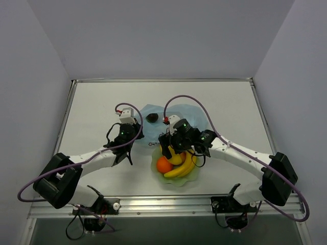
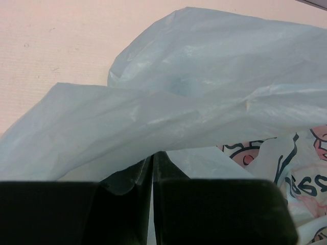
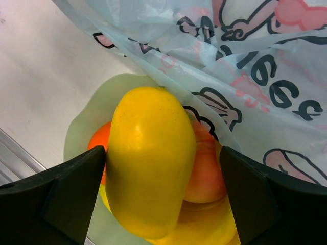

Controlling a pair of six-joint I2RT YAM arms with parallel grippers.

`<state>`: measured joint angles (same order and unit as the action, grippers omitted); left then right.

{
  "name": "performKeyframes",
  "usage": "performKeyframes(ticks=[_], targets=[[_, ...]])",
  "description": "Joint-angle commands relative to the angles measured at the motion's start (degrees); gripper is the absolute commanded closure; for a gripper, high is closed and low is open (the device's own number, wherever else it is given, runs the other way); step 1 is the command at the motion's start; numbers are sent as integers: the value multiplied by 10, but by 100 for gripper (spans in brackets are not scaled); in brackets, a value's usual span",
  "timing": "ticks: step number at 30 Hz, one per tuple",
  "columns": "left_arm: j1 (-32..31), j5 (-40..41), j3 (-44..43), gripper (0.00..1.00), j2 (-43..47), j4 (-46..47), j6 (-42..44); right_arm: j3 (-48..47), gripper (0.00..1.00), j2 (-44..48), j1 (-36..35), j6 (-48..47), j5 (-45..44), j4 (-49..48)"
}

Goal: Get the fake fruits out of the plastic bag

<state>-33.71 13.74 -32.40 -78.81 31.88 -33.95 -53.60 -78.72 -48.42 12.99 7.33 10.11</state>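
Observation:
The light-blue plastic bag lies crumpled behind the pale green bowl. A small dark round fruit rests on the bag. My left gripper is shut on a fold of the bag; its tips meet under the film. My right gripper hangs open over the bowl. Between its fingers sits the yellow oval fruit, touching the left finger, clear of the right. The peach-pink fruit, orange and bananas lie beneath. The bag's printed edge overhangs the bowl.
The orange and bananas fill the bowl near the table's front edge. A metal rail runs along the front. Grey walls enclose the table on three sides.

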Motion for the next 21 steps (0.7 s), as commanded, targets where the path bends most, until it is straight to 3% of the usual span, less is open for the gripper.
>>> performKeyframes(ticks=[1,6,11,14,15,18,21], targets=[[3,5,-4,98,23,21,9,-38,9,43,0,1,-41,18],[3,-5,2,98,12,27,-1,-79,15,86,0,17,-47,25],[2,-6,3,98,13,28,-2,-99,35,46,0,46,-49,-43],[2,-5,6,98,16,28,-3,-90,54,10,-3,81,-60,-132],[2,-5,7,98,15,28,-3,-82,66,0,-3,92,-67,-155],[1,-8,8,97,12,32,-5,-76,77,-50,-3,98,-89,-235],[1,-6,8,98,15,32,-6,-89,80,-107,-4,90,-106,-261]])
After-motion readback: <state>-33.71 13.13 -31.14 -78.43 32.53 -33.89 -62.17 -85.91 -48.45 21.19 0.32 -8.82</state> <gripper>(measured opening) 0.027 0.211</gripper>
